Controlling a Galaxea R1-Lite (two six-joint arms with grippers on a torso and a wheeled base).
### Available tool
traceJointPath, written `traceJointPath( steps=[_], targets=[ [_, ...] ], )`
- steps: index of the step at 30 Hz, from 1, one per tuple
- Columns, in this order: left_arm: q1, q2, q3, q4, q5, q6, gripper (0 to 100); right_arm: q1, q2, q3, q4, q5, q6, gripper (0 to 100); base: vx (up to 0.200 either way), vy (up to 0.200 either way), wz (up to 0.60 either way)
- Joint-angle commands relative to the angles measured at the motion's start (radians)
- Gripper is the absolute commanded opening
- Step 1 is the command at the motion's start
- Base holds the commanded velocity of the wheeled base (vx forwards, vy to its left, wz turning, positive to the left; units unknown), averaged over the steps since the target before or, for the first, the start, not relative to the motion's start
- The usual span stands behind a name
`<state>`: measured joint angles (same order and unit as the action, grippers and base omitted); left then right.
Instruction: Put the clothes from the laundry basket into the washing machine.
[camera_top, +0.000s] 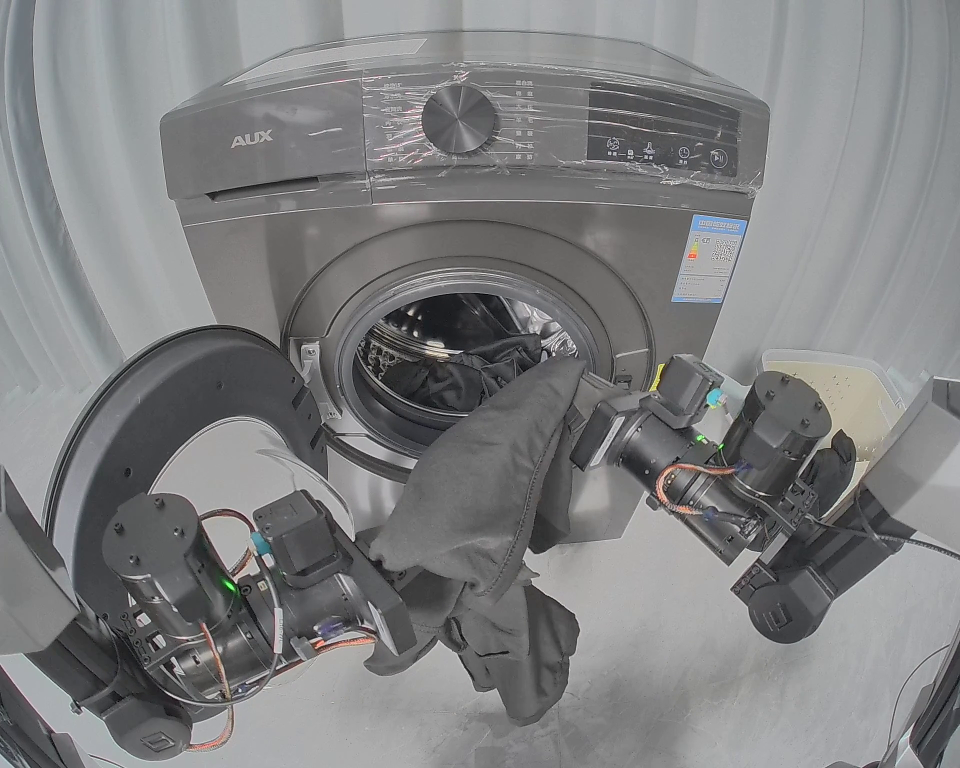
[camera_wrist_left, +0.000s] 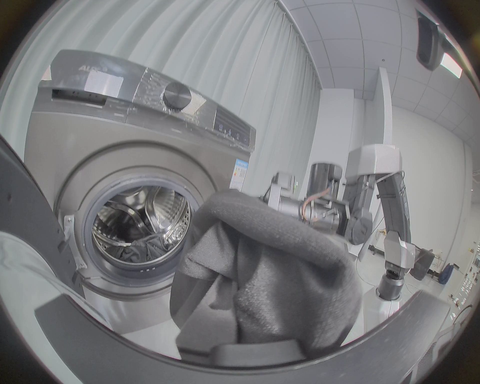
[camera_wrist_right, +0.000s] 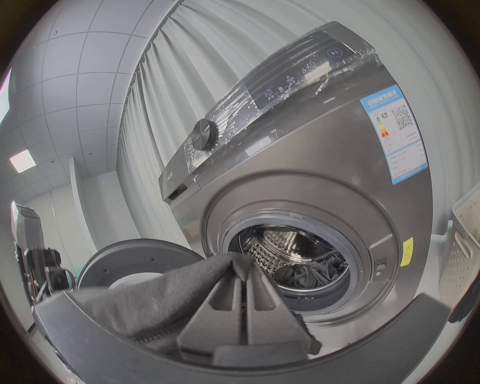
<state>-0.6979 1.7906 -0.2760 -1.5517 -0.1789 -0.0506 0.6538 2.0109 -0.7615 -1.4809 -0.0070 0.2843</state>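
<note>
Right end effector (camera_wrist_right: 244, 270): clenched on one edge of a dark grey garment (camera_top: 480, 490). Both fingers are pressed together with cloth pinched at their tips. It sits at 4 o'clock of the round opening, just outside the rim, and points toward the drum (camera_top: 430, 325).

Left end effector (camera_top: 395, 610): positioned low, at 7 o'clock of the opening and in front of the open door (camera_top: 120, 420). The garment lies over it. It is clenched on the garment.

Garment: stretched between the two end effectors, rising from the left one toward 1 o'clock up to the right one. Its upper corner reaches the rim of the opening at 4 o'clock. A loose portion hangs down at 6 o'clock below the stretched part, over the floor (camera_top: 660, 640). Contact with the floor cannot be confirmed.

Washing machine (camera_top: 450, 220): grey front loader, with the door swung open toward 8 o'clock of the opening. Other dark clothes (camera_top: 470, 378) already lie in the bottom of the drum.

Laundry basket (camera_top: 860, 385): pale, at 3 o'clock of the machine, behind the right arm.

Curtain (camera_top: 850, 150): pale, hanging behind the machine.
</note>
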Motion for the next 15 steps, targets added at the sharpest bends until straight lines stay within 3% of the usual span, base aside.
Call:
traceJointPath(
  steps=[1, 10, 11, 13, 15],
  targets=[
    [0.006, -0.05, -0.037, -0.001, 0.004, -0.009, 0, 0.01, 0.039, 0.067, -0.033, 0.007, -0.004, 0, 0.0, 0.0, 0.0],
    [0.012, -0.047, -0.055, -0.001, 0.012, -0.012, 0, 0.03, 0.028, 0.12, -0.044, 0.018, -0.004, 0, 0.0, 0.0, 0.0],
    [0.012, -0.047, -0.055, -0.001, 0.013, -0.012, 0, 0.038, 0.028, 0.129, -0.044, 0.015, -0.004, 100, 0.0, 0.0, 0.0],
    [0.014, -0.045, -0.057, -0.001, 0.013, -0.012, 0, 0.046, 0.028, 0.166, -0.045, 0.01, -0.017, 100, 0.0, 0.0, 0.0],
    [0.017, -0.045, -0.066, -0.001, 0.032, -0.012, 0, 0.056, 0.011, 0.272, -0.064, 0.015, -0.106, 100, 0.0, 0.0, 0.0]
  ],
)
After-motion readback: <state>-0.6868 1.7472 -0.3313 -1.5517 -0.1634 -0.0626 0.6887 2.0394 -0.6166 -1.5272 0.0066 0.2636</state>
